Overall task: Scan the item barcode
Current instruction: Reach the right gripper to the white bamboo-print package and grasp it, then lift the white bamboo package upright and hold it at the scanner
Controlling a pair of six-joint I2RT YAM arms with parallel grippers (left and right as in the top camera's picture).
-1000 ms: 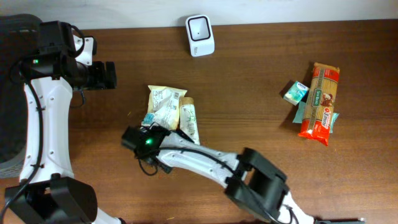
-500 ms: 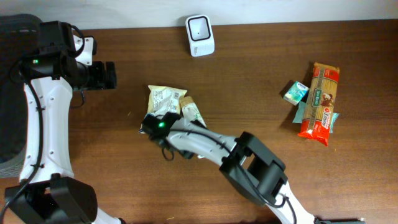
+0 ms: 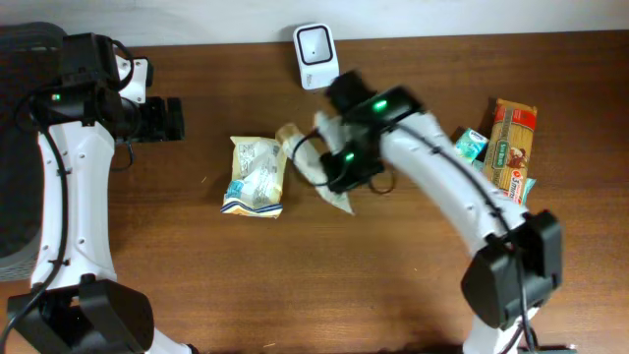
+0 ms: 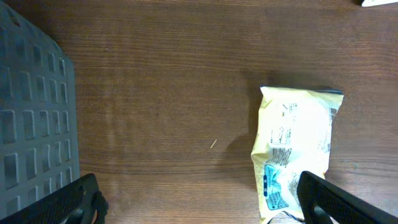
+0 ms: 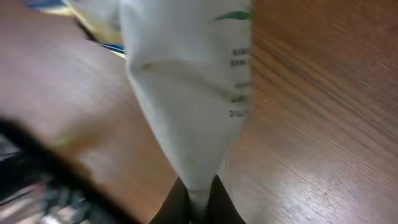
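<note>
My right gripper (image 3: 342, 169) is shut on a slim white packet (image 3: 301, 149) and holds it tilted above the table, just below and in front of the white barcode scanner (image 3: 315, 55). From the right wrist, the packet (image 5: 186, 93) hangs pinched at its narrow end between the closed fingers of that gripper (image 5: 199, 202); small print shows on it, and no barcode is legible. My left gripper (image 3: 173, 118) stands open at the far left, apart from everything. Its fingers (image 4: 323, 199) frame table and part of the yellow snack bag.
A yellow snack bag (image 3: 257, 175) lies flat left of the held packet, also seen in the left wrist view (image 4: 297, 140). A red pasta pack (image 3: 506, 162) and a small teal box (image 3: 469, 145) lie at the right. A grey basket (image 4: 31, 124) sits at the far left.
The right arm swung from the front left up to the middle, shut on the white packet and lifted it toward the scanner. The yellow bag shifted slightly. The left arm stayed still.
</note>
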